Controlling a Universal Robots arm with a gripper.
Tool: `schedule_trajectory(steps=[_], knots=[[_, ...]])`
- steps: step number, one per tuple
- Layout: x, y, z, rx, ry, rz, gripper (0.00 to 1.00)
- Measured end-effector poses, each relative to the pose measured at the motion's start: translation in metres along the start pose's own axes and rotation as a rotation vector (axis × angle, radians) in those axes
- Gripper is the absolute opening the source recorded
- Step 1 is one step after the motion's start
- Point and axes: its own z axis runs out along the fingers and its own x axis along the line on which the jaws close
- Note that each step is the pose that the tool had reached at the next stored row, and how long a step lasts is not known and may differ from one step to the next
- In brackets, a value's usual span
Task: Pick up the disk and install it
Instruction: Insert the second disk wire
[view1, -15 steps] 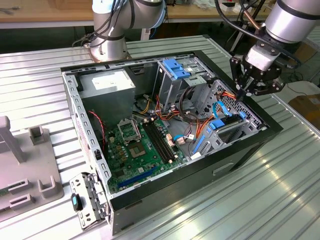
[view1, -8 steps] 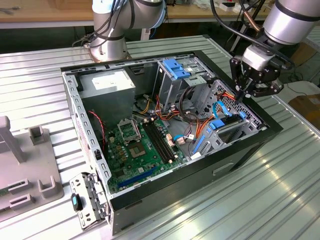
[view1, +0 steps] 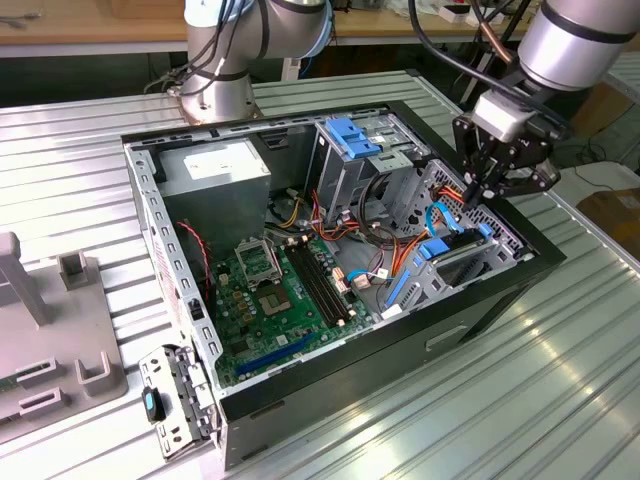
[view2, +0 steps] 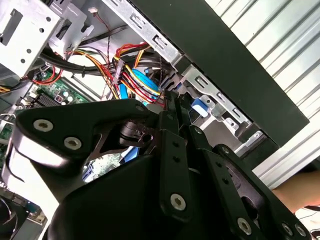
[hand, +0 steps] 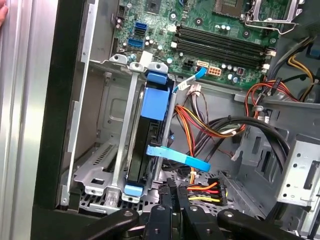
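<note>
At the right side of the exterior view, the black gripper (view1: 478, 193) hangs over the far right end of the open computer case (view1: 400, 350). Its fingers look pressed close together most likely with something thin between them. Just below it, the disk (view1: 455, 250) with blue rails stands on its edge in a metal bay inside the case. The green board (view1: 285, 290) lies in the middle of the case, and the grey power box (view1: 215, 170) sits at the upper left of the case.

Next, the second wrist view has the black gripper body across the lower part of the frame, with red and yellow wires (view2: 132, 70) above it.

Last, the first wrist view has the disk (hand: 150, 135) near the middle, upright in its bay, with the gripper's finger ends (hand: 172, 192) close together at the bottom.
</note>
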Motion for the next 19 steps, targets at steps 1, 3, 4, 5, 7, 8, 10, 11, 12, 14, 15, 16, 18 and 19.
schedule_trajectory(steps=[1, 3, 4, 5, 7, 8, 10, 11, 12, 14, 15, 16, 18, 19], knots=[[0.0014, 0.0004, 0.0, 0.0006, -0.0022, 0.006, 0.16], [0.0033, 0.0008, 0.0, 0.0007, -0.002, 0.016, 0.16], [0.0035, 0.0008, 0.0, 0.0005, -0.0006, 0.028, 0.16], [0.0039, 0.0008, 0.0001, 0.0002, 0.0008, 0.041, 0.16], [0.0065, 0.0014, 0.0, 0.001, -0.0064, 0.055, 0.16], [0.0081, 0.0017, 0.0001, 0.0022, -0.0127, 0.057, 0.16], [0.0116, 0.0024, -0.0001, 0.0049, -0.0288, 0.059, 0.16], [0.0144, 0.0029, 0.0, 0.0076, -0.0445, 0.061, 0.16], [0.0171, 0.0035, -0.0003, 0.01, -0.0584, 0.063, 0.16], [0.0207, 0.0042, -0.0003, 0.0125, -0.0728, 0.065, 0.16], [0.0221, 0.0045, -0.0004, 0.0132, -0.0767, 0.066, 0.16], [0.0257, 0.0052, -0.0004, 0.0141, -0.0817, 0.067, 0.16], [0.031, 0.0065, 0.0009, 0.0153, -0.0883, 0.069, 0.16], [0.0322, 0.0082, 0.003, 0.0159, -0.0909, 0.071, 0.16]])
